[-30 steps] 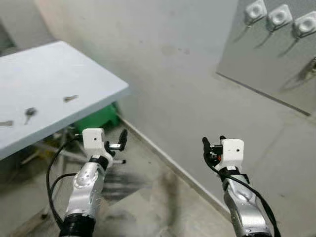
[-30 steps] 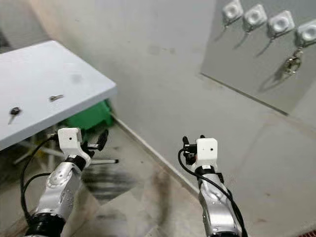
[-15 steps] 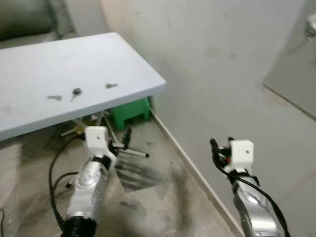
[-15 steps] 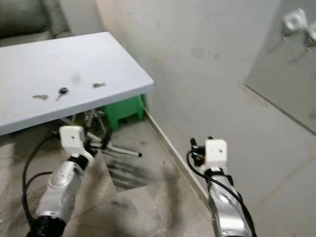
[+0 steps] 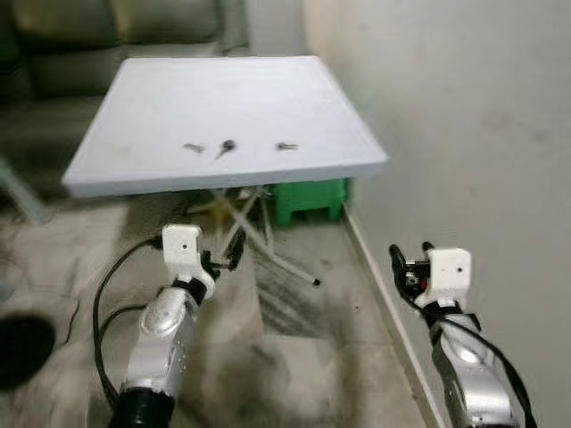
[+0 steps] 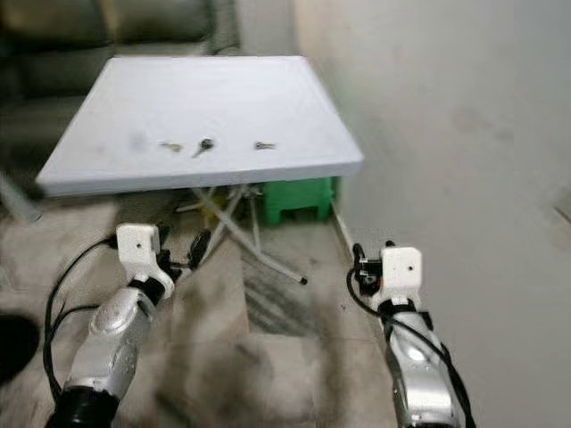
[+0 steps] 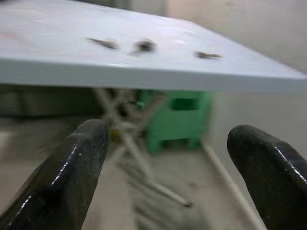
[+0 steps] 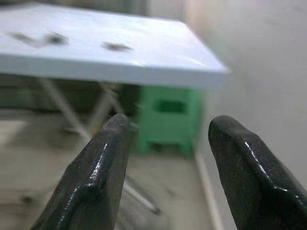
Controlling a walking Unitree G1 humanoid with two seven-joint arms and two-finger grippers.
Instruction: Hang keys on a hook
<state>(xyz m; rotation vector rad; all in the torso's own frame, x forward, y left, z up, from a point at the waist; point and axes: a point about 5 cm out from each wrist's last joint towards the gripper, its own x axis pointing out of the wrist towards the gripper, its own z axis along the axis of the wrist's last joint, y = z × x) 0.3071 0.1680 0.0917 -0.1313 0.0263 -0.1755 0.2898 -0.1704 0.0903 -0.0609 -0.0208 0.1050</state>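
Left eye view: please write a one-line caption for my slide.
Both open grippers, left and right, held low before a white table bearing three keys.

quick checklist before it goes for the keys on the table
1. Keys located: ok, three small keys lie in a row on the white table.
2. Left tool open and empty: ok.
3. Right tool open and empty: ok.
4. Tools within reach of the keys: not ok, both hang low in front of the table edge.
5. Which key to take: cannot tell, too small and blurred.
6. Hook in sight: not ok.
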